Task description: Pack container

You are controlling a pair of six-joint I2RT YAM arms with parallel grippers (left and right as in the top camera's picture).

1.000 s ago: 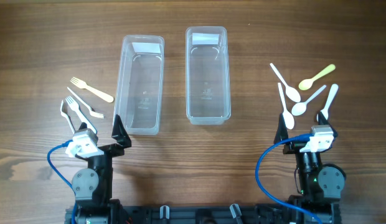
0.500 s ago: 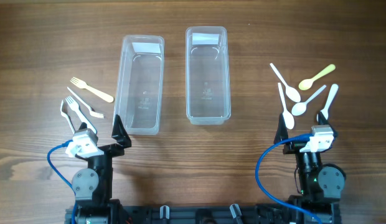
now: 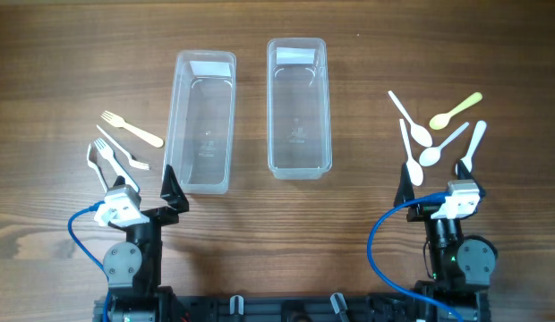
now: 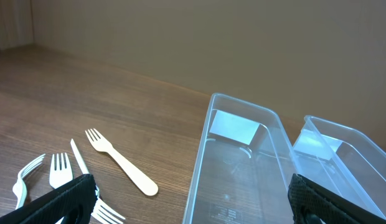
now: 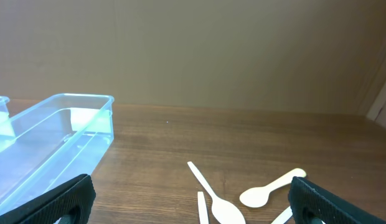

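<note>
Looking down from overhead, where did the containers sit?
— Side by side, upright, in the middle of the bench (image 3: pixel 367 54). The left container (image 3: pixel 204 121) lay a little nearer the arms; the right container (image 3: pixel 298 107) sat just beside it, with a strip of wood between them, not touching.
— And the cutlery?
— Forks were off to the left: a tan fork (image 3: pixel 132 130) near the left container's long wall, and the white forks (image 3: pixel 122 154) bunched just below it. Spoons were well apart from them, out to the right of the right container: one yellow spoon (image 3: pixel 456 110) and several white spoons (image 3: pixel 421 134) fanned beneath it, none overlapping.
— What did the left wrist camera show?
— The left container (image 4: pixel 243 168) ran straight ahead with the right container (image 4: pixel 342 155) to its right. The tan fork (image 4: pixel 121 163) lay flat on the wood, the white forks (image 4: pixel 58 169) at the lower left.
— How were the left jaws?
— Spread wide, holding nothing; each dark tip sat in a bottom corner of that view. The left arm (image 3: pixel 125 259) stood at the near edge.
— And the right jaws?
— Also wide and holding nothing, on the right arm (image 3: pixel 456 255). That wrist view caught the right container (image 5: pixel 56 137) on its left and the yellow spoon (image 5: pixel 271 190) on its right.
</note>
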